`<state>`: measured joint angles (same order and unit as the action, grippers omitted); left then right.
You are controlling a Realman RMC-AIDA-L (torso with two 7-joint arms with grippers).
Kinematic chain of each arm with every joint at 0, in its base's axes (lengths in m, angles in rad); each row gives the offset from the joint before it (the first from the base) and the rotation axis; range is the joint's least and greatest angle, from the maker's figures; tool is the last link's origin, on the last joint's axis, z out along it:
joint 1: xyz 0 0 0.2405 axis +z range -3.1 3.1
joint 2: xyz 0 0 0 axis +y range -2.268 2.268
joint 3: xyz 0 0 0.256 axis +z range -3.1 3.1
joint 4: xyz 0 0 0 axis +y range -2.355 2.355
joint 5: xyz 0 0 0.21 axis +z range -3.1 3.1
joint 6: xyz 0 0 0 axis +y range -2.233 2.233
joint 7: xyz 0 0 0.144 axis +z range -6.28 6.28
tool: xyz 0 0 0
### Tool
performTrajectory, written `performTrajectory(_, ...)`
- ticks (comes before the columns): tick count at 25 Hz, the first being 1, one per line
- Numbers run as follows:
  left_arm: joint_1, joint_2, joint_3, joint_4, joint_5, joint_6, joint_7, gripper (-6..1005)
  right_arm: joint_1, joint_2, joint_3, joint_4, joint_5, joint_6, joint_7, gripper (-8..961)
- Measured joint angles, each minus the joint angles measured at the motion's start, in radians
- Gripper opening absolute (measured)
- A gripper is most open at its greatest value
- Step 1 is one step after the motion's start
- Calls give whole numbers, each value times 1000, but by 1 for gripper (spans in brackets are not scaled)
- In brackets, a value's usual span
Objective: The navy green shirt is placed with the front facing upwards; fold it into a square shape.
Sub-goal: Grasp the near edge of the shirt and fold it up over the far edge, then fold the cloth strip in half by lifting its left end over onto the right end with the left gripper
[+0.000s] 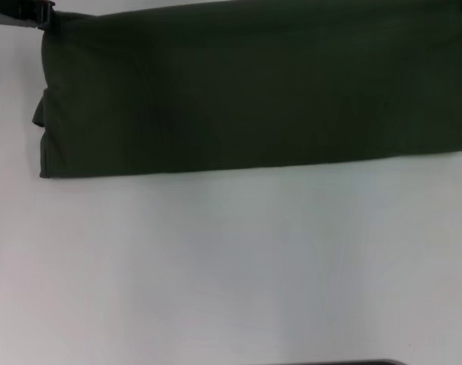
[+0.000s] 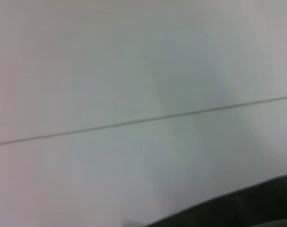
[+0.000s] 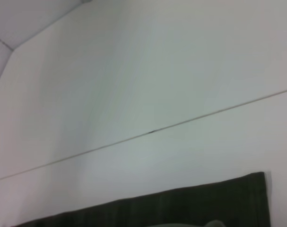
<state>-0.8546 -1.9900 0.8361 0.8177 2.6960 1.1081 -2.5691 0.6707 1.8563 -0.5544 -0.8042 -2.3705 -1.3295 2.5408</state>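
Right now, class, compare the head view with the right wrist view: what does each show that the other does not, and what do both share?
Only the head view shows the navy green shirt as a long folded band with plain green fabric facing up, its near edge and left end with layered folds, plus a dark piece of robot hardware at the top left corner. Of the two, only the right wrist view shows a thin seam line crossing the white table beyond the shirt. Both share the white table and the dark green shirt. Only the head view shows a pincer clearly.

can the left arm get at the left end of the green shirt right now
Probably yes. The navy green shirt lies folded into a long band on the white table, nothing on it, and the left gripper sits by its far left corner.
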Motion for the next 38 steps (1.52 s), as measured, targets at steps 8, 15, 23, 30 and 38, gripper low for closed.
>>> performTrajectory(8, -7, -8, 0, -45, 1, -85, 2, 37, 19, 36, -15, 40, -1, 128, -32, 59)
performTrajectory(15, -1, -17, -1, -54, 0, -139, 2, 38, 25, 48, -34, 58, -1, 189, -33, 67)
performTrajectory(23, -3, -25, 0, -78, 1, -155, 5, 45, 37, 67, -91, 81, -2, 254, -34, 75)
performTrajectory(30, -1, -28, -9, -78, -6, -160, 6, 103, 39, 72, -106, 106, -1, 312, -32, 83)
performTrajectory(38, 0, -29, -17, -78, -3, -166, -45, 168, 73, 37, -119, 160, -5, 396, -30, 125)
